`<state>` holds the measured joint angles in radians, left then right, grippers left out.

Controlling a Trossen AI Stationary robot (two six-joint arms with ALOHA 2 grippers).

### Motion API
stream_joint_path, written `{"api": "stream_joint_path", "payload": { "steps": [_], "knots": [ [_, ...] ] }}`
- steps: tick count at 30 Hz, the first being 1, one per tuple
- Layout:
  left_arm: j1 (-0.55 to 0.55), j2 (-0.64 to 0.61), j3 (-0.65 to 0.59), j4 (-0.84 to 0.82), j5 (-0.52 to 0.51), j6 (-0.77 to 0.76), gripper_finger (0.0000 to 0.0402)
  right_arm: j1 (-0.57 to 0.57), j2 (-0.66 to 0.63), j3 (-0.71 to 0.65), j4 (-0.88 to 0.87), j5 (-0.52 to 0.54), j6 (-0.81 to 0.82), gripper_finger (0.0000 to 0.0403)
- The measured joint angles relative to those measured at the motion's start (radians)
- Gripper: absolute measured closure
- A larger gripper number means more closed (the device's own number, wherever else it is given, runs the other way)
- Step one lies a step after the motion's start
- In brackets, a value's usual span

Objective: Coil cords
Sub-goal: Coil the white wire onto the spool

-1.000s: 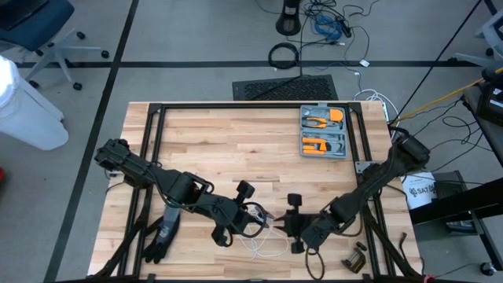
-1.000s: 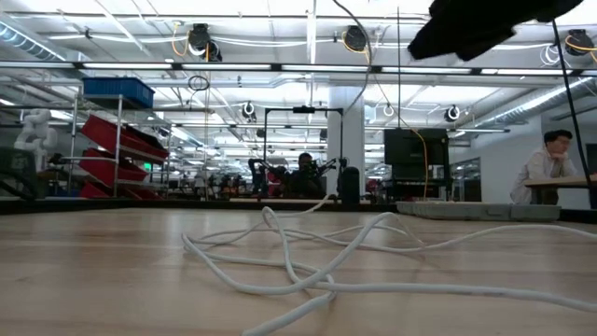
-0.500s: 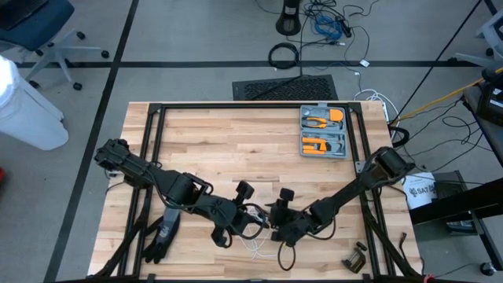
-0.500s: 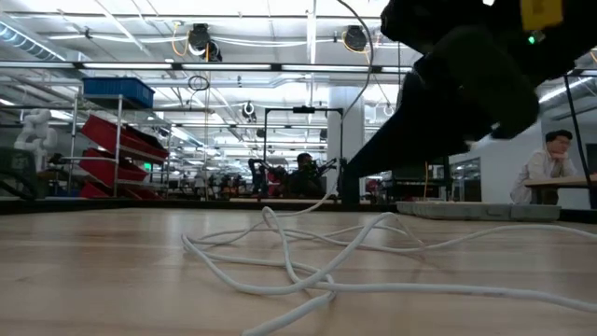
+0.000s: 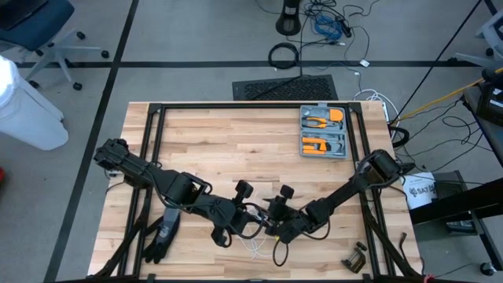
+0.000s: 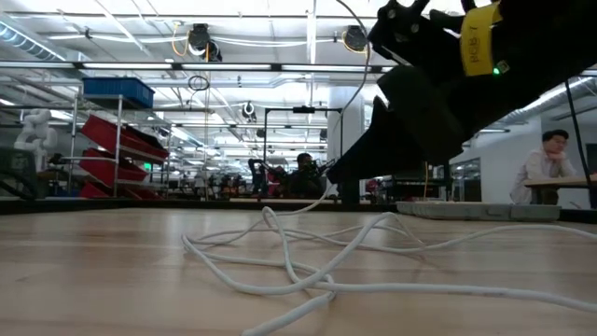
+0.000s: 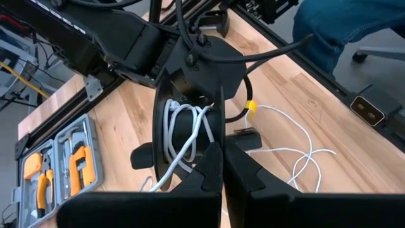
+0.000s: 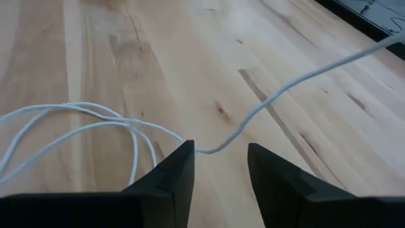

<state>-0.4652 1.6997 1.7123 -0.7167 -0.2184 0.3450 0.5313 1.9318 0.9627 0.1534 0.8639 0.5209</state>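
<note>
White cord (image 5: pixel 263 245): loose loops at near-centre table, partly wound at left gripper (image 7: pixel 221 166), whose fingers are pressed together (pinching strands, likely). Right gripper (image 8: pixel 219 166) spread, strand between fingers. Cord light, limp, springy; grab free run near coil.

counter (image 5: pixel 236 141): carries all items | tool tray (image 5: pixel 323 132): far right part of counter | left hand (image 5: pixel 253 222) and right hand (image 5: pixel 271 222): meet at near centre | cords (image 5: pixel 263 248): loose loops on counter beneath and just before both hands
</note>
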Motion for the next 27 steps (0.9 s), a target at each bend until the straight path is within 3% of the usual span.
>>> {"api": "stream_joint_path", "payload": {
  "steps": [20, 23, 27],
  "knots": [
    [0.000, 0.000, 0.000, 0.001, -0.030, 0.001, 0.0402, -0.037, -0.002, 0.000, 0.067, -0.006, -0.079, 0.0274],
    [0.000, 0.000, 0.000, 0.001, -0.030, 0.001, 0.0402, -0.044, -0.002, 0.000, 0.067, -0.008, -0.079, 0.0296],
    [0.000, 0.000, 0.000, 0.005, -0.030, 0.001, 0.0402, -0.054, -0.002, 0.000, 0.068, -0.039, -0.086, 0.0355]
  ]
}}
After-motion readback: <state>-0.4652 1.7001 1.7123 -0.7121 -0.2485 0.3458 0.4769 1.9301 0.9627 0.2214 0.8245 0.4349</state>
